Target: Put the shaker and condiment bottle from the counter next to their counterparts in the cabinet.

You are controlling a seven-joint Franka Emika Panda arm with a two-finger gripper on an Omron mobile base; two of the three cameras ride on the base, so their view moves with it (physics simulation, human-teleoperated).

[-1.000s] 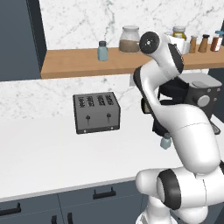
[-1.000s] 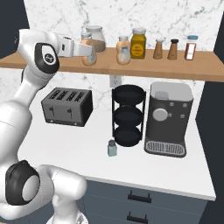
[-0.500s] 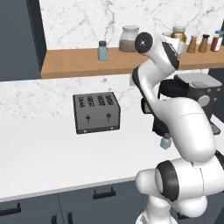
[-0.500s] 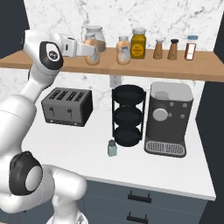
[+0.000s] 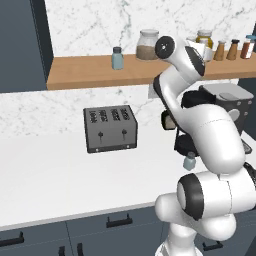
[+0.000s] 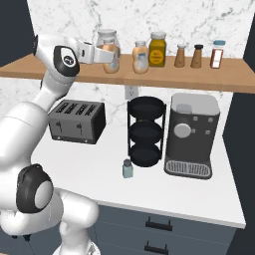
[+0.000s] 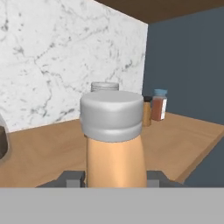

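My gripper [image 6: 117, 57] is up at the wooden shelf [image 6: 199, 78], shut on the amber-orange condiment bottle [image 7: 114, 144], whose pale cap is close in the hand view between the grey fingers [image 7: 72, 177]. Its base is hidden. The matching amber bottle [image 6: 140, 57] stands just to the right on the shelf board, and its cap [image 7: 105, 86] peeks out behind the held one. The blue-grey shaker [image 6: 128, 169] stands on the counter in front of the black rack, also visible as the shaker [image 5: 189, 161] beside my arm. Its twin shaker [image 5: 117, 57] sits on the shelf to the left.
A glass jar of brown grains [image 5: 148, 46] is right beside my hand. A yellow jar [image 6: 157, 49] and slim spice bottles [image 6: 180, 55] line the shelf further right. Below are a toaster [image 6: 77, 121], a three-tier black rack [image 6: 146, 132] and a coffee machine [image 6: 191, 134].
My hand has slid a little to the right along the shelf with the amber bottle, closer to the matching bottle. The counter shaker has not moved.
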